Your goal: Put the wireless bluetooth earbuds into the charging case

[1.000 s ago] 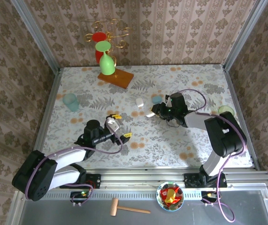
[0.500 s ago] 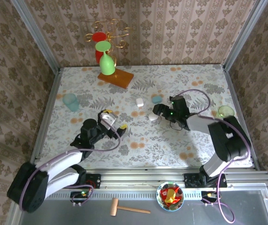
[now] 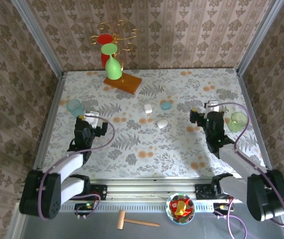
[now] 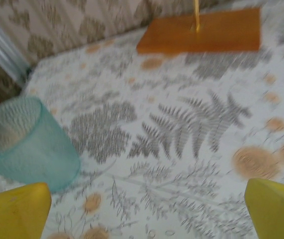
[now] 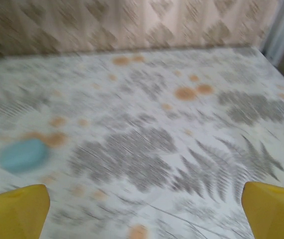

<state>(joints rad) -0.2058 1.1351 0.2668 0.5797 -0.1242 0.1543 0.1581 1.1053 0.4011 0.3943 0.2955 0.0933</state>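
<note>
Left fingers [image 3: 90,118]: spread wide, nothing between them, low over the tabletop [image 3: 181,149] near its left side, just beside a teal cup [image 3: 74,107]. Right fingers [image 3: 204,110]: spread wide too, empty, near a green cup [image 3: 238,121]. Pale blue charging case [image 3: 166,105], white charging case [image 3: 162,123] and a second white piece [image 3: 147,108] lie mid-tabletop between my arms, apart from both. Earbuds too small to pick out.

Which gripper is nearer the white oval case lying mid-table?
Right. The right gripper sits a short way to the right of the white oval case; the left gripper is much farther off on the other side, beside the teal cup.
</note>
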